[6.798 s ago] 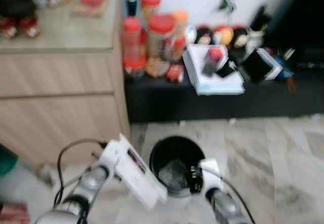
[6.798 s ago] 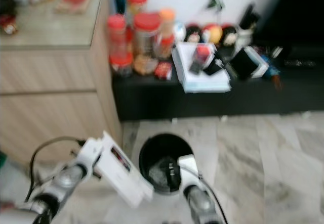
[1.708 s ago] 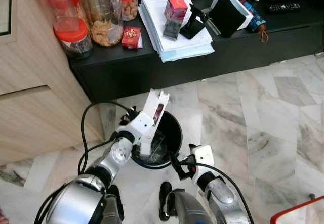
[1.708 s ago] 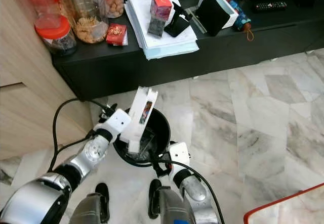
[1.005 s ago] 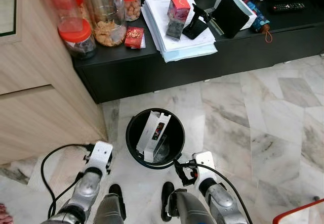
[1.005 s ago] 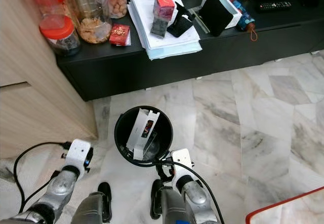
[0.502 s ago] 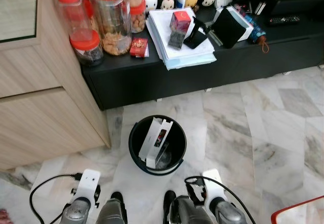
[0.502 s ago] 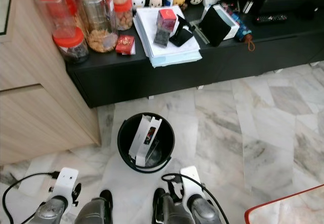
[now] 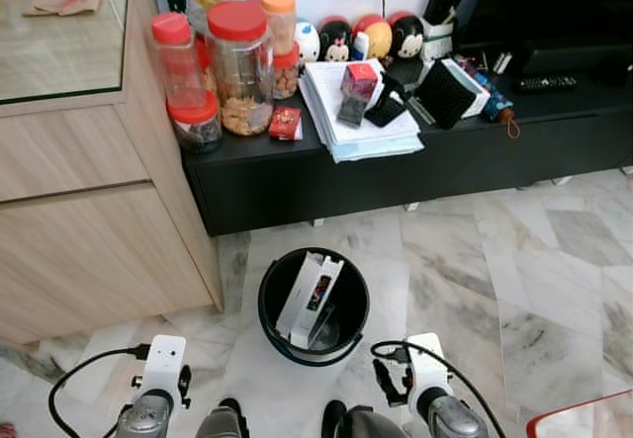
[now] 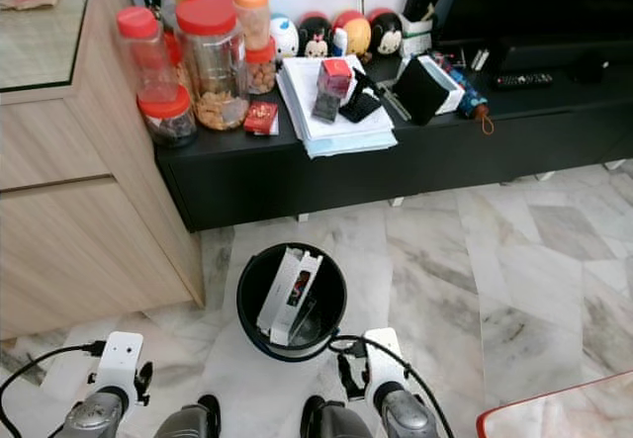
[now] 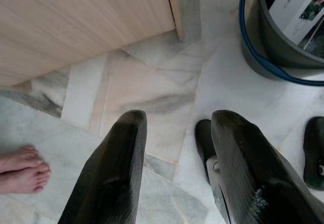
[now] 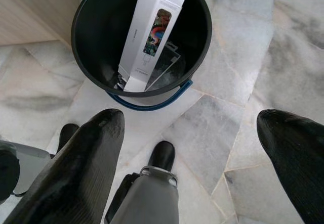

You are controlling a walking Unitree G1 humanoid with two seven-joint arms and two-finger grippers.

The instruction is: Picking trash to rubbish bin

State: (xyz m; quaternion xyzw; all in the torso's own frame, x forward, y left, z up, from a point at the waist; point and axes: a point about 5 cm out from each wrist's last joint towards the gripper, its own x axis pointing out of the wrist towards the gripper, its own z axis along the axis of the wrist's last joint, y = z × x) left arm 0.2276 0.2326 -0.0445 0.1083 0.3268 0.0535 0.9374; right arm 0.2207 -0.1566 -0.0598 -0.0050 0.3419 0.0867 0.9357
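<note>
A white box (image 9: 309, 300) is seen leaning upright inside the black rubbish bin (image 9: 280, 330), its long axis tilted against the rim. Both hands are spread and empty: the left hand (image 11: 174, 168) hangs beside the bin, the right hand (image 12: 202, 173) nearer, just to the right of it.

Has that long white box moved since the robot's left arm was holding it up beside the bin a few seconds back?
Yes. The white box now stands tilted inside the black bin, no longer held outside its rim. The left gripper is open, high over the floor.
</note>
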